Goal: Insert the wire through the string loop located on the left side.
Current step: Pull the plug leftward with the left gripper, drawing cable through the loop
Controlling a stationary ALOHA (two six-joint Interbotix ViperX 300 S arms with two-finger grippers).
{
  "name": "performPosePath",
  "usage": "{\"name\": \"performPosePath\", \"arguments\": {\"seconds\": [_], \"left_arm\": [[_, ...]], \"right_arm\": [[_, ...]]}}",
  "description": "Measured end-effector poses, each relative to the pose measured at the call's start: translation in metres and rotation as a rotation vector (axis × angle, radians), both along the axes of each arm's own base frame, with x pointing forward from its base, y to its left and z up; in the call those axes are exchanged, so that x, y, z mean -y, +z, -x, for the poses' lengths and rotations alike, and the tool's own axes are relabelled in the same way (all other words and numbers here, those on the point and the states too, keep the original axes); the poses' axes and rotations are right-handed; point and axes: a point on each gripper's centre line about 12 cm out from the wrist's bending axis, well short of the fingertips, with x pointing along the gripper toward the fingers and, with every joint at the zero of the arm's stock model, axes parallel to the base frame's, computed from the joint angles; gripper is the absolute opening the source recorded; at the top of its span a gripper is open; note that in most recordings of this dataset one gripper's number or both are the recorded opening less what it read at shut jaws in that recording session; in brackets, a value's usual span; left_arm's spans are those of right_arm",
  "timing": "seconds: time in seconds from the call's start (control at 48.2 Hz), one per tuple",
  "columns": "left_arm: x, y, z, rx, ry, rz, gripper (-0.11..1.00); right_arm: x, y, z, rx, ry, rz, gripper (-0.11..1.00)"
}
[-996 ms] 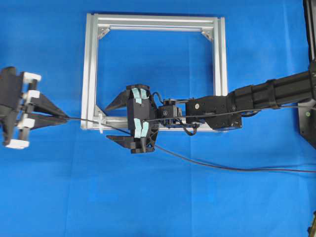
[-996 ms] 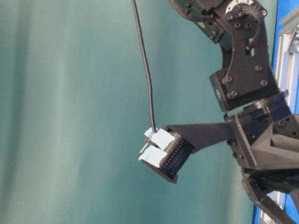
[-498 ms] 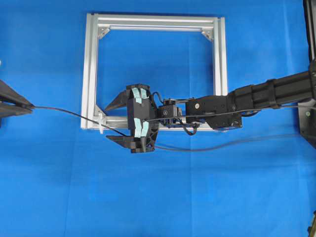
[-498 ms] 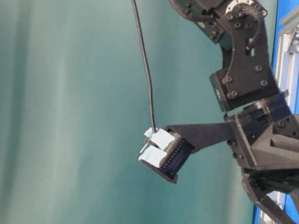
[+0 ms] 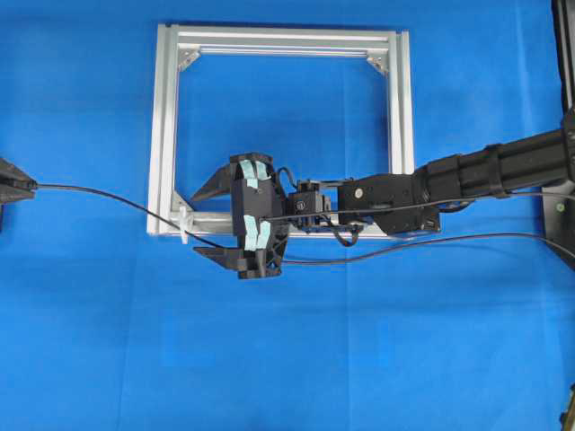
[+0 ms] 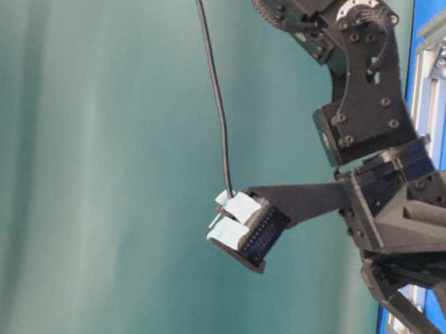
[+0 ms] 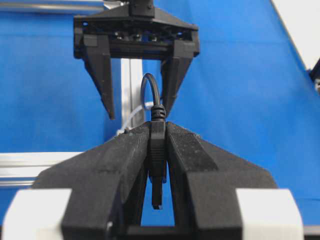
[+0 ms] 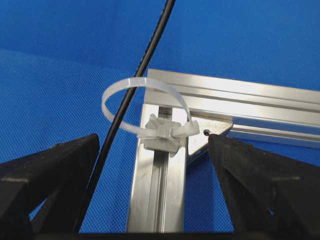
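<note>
Gripping wire [image 7: 157,145] plug, left gripper [image 7: 158,150] clamped; right gripper [image 5: 208,223] spread beside string loop [image 8: 145,107].

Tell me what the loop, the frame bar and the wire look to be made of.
String loop: looks like translucent white plastic, a flat glossy strap with a moulded head, like a cable tie. Frame bar: apparently aluminium, silver, brushed, with slotted grooves. Wire: smooth black sheath, probably rubber or plastic; its core is hidden.
</note>
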Motion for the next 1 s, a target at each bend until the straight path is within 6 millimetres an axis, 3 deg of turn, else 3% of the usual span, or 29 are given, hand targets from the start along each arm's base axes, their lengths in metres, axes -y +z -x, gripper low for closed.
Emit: {"name": "performPosePath", "arguments": {"seconds": [0.539,0.602,0.767,0.83,0.871,0.996], "left_arm": [[-0.0004,0.0023,0.0019,0.018,0.003,0.007,0.1],[-0.0005,0.0029,0.002,0.022,0.004,0.008,0.23],[-0.0004,0.0031,0.0022,0.023,0.004,0.009,0.75],[-0.0005,0.0031,0.0024,0.024,0.004,0.008,0.88],[-0.0005,0.0029,0.0025,0.022,0.004,0.008,0.91],[-0.0004,0.0027,0.0025,0.02,0.004,0.009,0.86]], "right_arm": [[0.0001,-0.0007,0.0005,-0.003,-0.002,-0.004,0.98],[0.0001,0.0006,0.0,0.0,-0.002,-0.004,0.98],[0.0002,0.0,0.0,0.0,-0.004,-0.006,0.98],[0.0003,0.0,0.0,0.0,-0.006,-0.008,0.98],[0.0003,0.0,0.0,0.0,-0.006,-0.008,0.98],[0.0005,0.0,0.0,0.0,-0.009,-0.012,0.98]]}}
